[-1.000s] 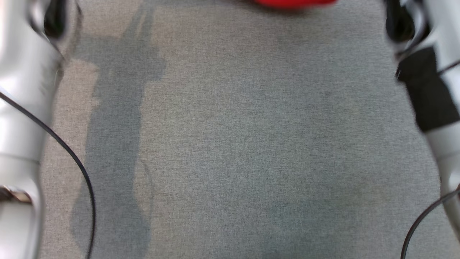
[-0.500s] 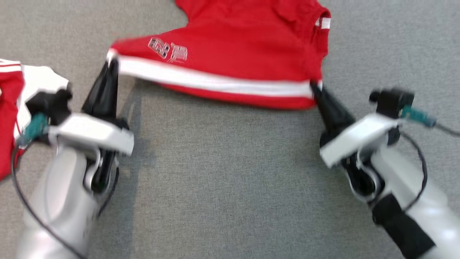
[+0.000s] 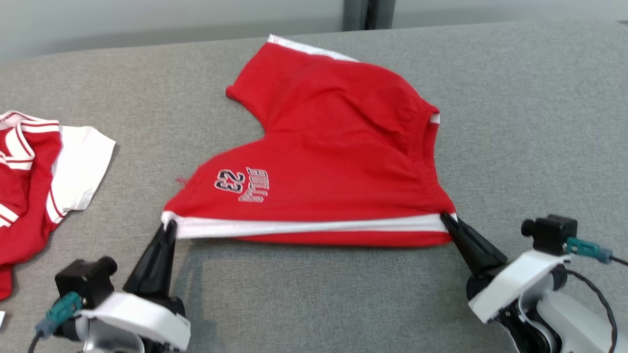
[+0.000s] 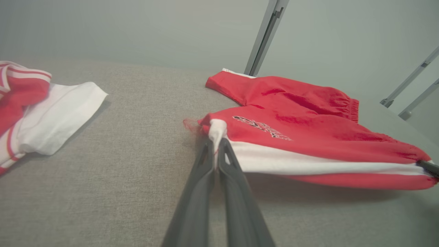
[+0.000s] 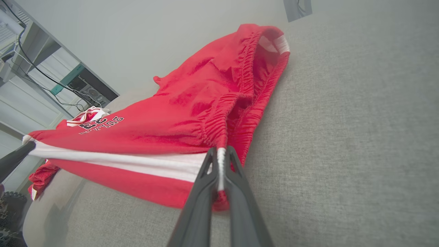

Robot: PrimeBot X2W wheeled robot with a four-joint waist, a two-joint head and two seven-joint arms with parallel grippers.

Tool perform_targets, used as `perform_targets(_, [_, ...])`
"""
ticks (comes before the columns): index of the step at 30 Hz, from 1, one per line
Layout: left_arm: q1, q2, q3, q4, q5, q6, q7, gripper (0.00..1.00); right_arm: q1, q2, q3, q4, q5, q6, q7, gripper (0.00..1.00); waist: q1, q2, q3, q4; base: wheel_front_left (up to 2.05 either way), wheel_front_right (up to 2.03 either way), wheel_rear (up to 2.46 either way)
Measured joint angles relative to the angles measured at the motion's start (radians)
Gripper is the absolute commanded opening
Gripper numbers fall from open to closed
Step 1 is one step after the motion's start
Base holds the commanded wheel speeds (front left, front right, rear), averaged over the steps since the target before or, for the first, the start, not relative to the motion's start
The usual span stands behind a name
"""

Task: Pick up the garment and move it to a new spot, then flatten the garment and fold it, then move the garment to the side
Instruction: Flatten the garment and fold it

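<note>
The garment (image 3: 333,162) is a pair of red shorts with a white side stripe and a "Bulls 23" print, spread over the middle of the grey table. Its near edge is lifted and pulled taut between both grippers. My left gripper (image 3: 168,228) is shut on the garment's leg-hem corner, seen close up in the left wrist view as the garment (image 4: 308,137) pinched by the left gripper (image 4: 216,144). My right gripper (image 3: 447,219) is shut on the waistband corner; in the right wrist view the right gripper (image 5: 219,154) pinches the garment (image 5: 192,116) at its gathered elastic.
A second red and white garment (image 3: 34,166) lies at the table's left edge. The grey fabric table (image 3: 530,122) stretches to the right and toward me. A dark post (image 3: 368,13) stands behind the far edge.
The head camera has tilted up, so the whole picture has shifted from bare table to the garment and both grippers. Both grippers stay shut on the garment's corners.
</note>
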Motion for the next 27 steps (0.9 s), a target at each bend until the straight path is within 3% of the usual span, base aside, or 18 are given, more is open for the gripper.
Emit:
perform_targets(11, [0.249, 0.037, -0.026, -0.357, -0.001, 0.133, 0.173, 0.00, 0.266, -0.064, -0.129, -0.120, -0.006, 0.001, 0.022, 0.00, 0.0000, 0.0000, -0.052, 0.031, 0.00, 0.00, 0.00])
perform_targets(16, [0.279, 0.061, -0.008, -0.458, 0.000, 0.165, 0.203, 0.00, 0.366, -0.036, -0.246, -0.235, -0.058, 0.001, 0.082, 0.00, 0.0000, 0.0000, -0.032, 0.020, 0.00, 0.00, 0.00])
perform_targets(20, [0.233, 0.097, 0.017, -0.471, 0.012, 0.161, 0.216, 0.00, 0.386, 0.043, -0.323, -0.322, -0.047, 0.000, 0.137, 0.00, 0.0000, 0.0000, -0.007, 0.004, 0.00, 0.00, 0.00])
perform_targets(27, [-0.026, 0.152, 0.029, -0.424, 0.026, 0.092, 0.264, 0.00, 0.343, 0.194, -0.459, -0.390, 0.002, 0.000, 0.196, 0.00, 0.0000, 0.0000, 0.065, -0.020, 0.00, 0.00, 0.00])
